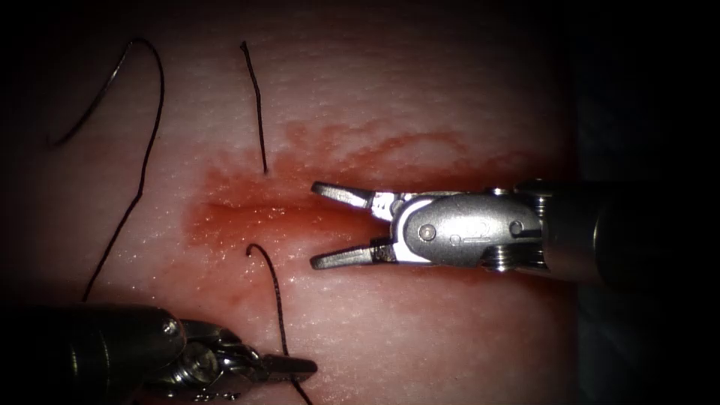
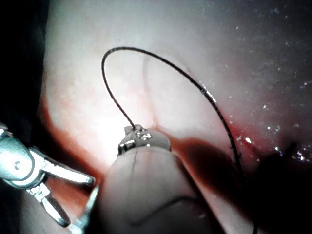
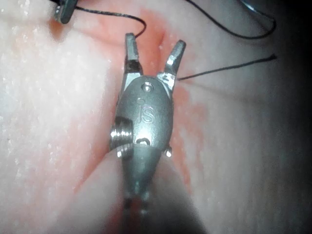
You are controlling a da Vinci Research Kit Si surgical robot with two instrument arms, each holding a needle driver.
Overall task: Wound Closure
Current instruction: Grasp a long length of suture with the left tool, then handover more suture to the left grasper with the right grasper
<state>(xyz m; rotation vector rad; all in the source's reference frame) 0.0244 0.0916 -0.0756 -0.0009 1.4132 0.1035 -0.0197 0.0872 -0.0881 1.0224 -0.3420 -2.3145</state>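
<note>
The cut is a short red line across the tissue. My right tool hovers at the cut's right end, jaws open and holding nothing; its open jaws straddle the red strip. My left tool is low at the front left, shut on the thread. That thread hooks up out of the tissue just in front of the cut. Close up, the thread arcs from the left tool over to the tissue. A thin grey curve that looks like the needle lies free at the far left.
A short thread tail stands out of the tissue just behind the cut. A long strand trails from the needle down the left side. Red fluid stains the tissue around the cut. The tissue's right edge drops into dark.
</note>
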